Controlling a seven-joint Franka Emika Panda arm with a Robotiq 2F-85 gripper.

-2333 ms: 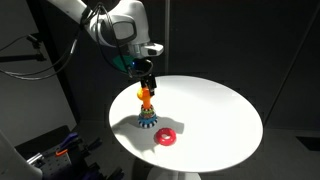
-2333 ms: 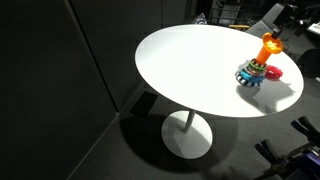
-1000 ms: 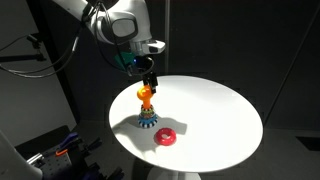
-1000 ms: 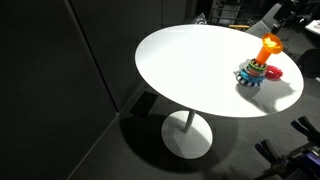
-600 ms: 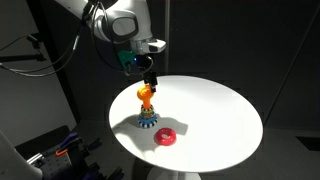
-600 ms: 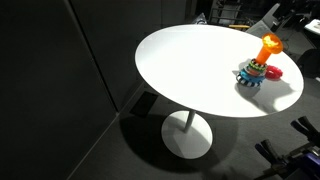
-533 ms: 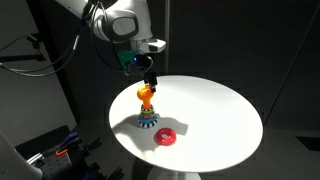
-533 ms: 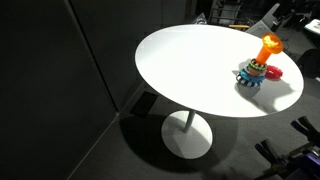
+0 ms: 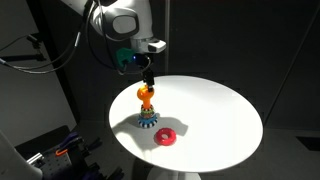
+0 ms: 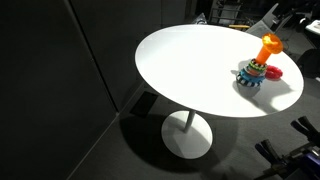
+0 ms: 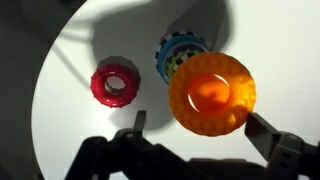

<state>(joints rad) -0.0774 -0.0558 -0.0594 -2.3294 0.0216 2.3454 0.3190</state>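
- The claw (image 9: pixel 150 80) hangs over the round white bench (image 9: pixel 215 110) with its fingers pointing straight down. Its jaws stand wide apart and hold nothing.
- Straight below it stands a ring-stacking toy, which is the thing nearest to it. The toy has an orange ball top (image 9: pixel 146 93) on a post, with a stack of coloured rings (image 9: pixel 148 120) at the foot.
- The toy's long axis is upright, so it runs in line with the claw's own downward-pointing axis and does not cross it.
- In the wrist view the orange ball top (image 11: pixel 211 93) fills the gap ahead of the claw (image 11: pixel 197 118). One dark finger shows on either side of the ball's lower edge, and the ball sits a little nearer to one finger than to the other.
- In that view the stack of coloured rings (image 11: pixel 180 55) peeks out from behind the ball, which shows that the camera looks down almost along the post.
- In an exterior view the fingertips sit just above the ball. One of them overlaps its upper edge in that view, and any gap is too small to be sure.
- A loose red ring (image 9: pixel 166 138) lies flat on the bench, just beside the toy's foot. It is off to the side of the claw's line and clear of both fingers, as the wrist view (image 11: pixel 115 84) also shows.
- In an exterior view the toy (image 10: pixel 262 62) stands near the rim of the bench (image 10: pixel 190 60), with the red ring (image 10: pixel 274 72) close against it.
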